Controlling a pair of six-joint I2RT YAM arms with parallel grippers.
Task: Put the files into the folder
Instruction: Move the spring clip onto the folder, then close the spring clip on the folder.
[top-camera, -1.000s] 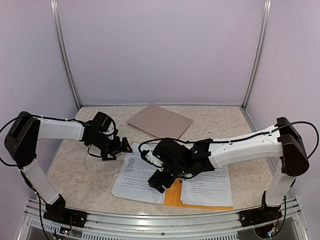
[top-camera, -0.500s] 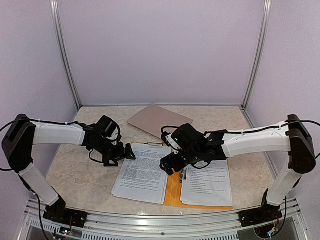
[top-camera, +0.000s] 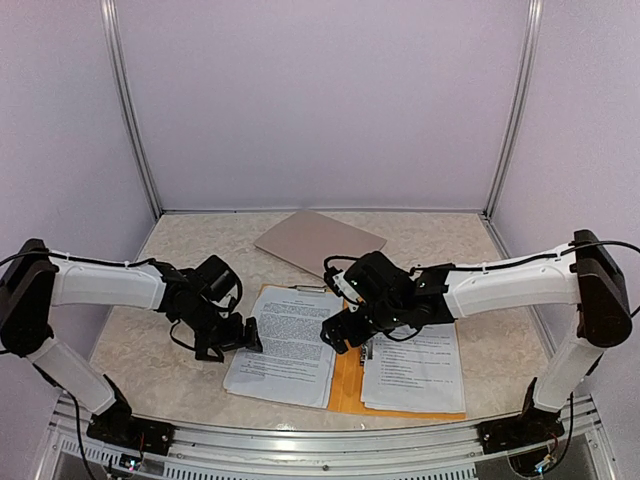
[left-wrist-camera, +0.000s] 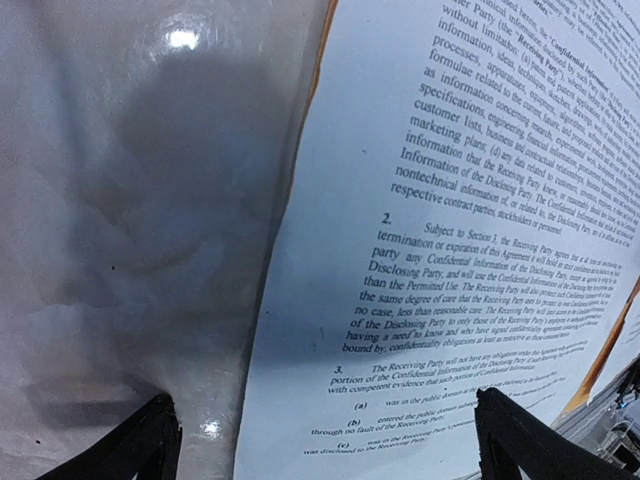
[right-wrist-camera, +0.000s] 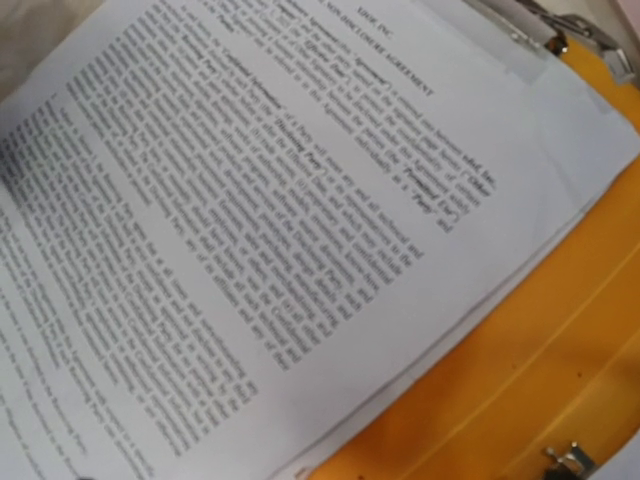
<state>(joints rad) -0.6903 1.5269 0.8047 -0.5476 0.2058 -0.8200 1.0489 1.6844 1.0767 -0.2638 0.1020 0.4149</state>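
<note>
The folder (top-camera: 346, 388) lies open and flat at the near middle of the table (top-camera: 160, 350), its orange showing only as a strip between the papers and along their near edge. The printed sheets rest on it in two piles: a left pile (top-camera: 285, 345) and a right pile (top-camera: 415, 372). How many sheets each holds I cannot tell, though stepped edges in the right wrist view suggest several. There is one folder, and one plain pinkish-brown board just behind it.

The left pincer (top-camera: 235, 340) hangs low with its jaws spread wide and empty, straddling the outer edge of the left pile. The right pincer (top-camera: 340, 330) hovers over the inner edge of that pile, also wide apart and holding nothing.

The paper is probably light, limp and prone to fanning or sliding on smooth plastic. A free edge or corner looks like the best place to pinch, with the other arm steadying the stack.
</note>
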